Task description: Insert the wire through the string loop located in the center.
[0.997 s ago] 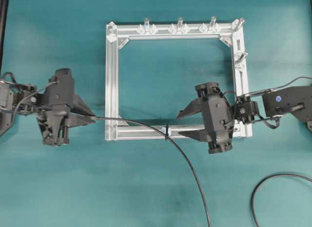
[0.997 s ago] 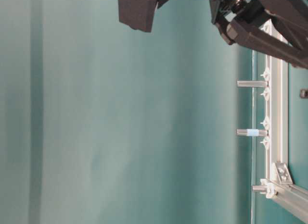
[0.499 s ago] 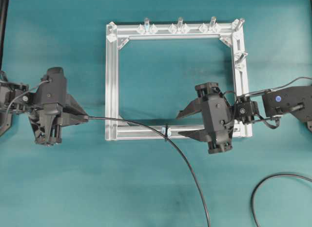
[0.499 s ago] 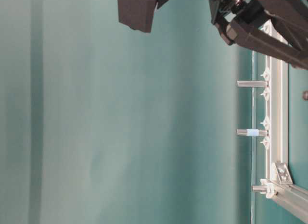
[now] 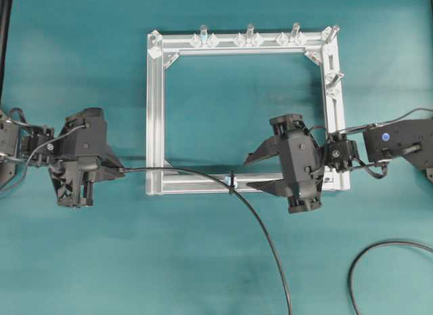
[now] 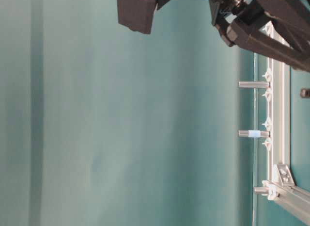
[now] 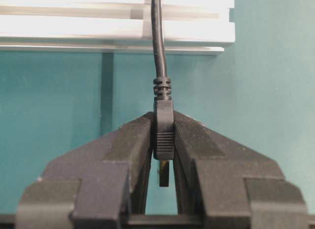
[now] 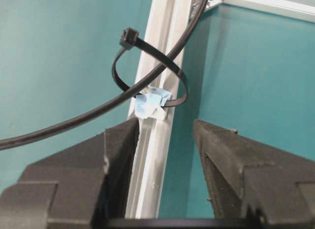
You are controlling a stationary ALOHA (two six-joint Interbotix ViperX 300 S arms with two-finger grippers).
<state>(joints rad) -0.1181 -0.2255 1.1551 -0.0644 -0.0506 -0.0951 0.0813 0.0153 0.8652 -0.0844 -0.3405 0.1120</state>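
We see the wire [image 5: 203, 174], a thin black cable, already running through the string loop [image 5: 232, 181], a small black ring tied round the middle of the near bar of a square aluminium frame [image 5: 155, 112] on the teal desk. In the right wrist view the cable passes inside the ring above a scrap of blue tape [image 8: 152, 103]. From the loop the wire crosses the frame's near-left corner to our left gripper [image 5: 116, 170], whose jaws are pressed together on the wire's moulded plug end, with the metal tip tucked between them. The other way, the wire trails off toward the near edge of the desk. Our right gripper [image 5: 256, 173] hangs over the near bar just right of the loop, jaws spread wide and holding nothing. To do this step well, we judge we should draw the plug straight away from the frame, low and slowly, so the cable slides freely without tugging the ring sideways.
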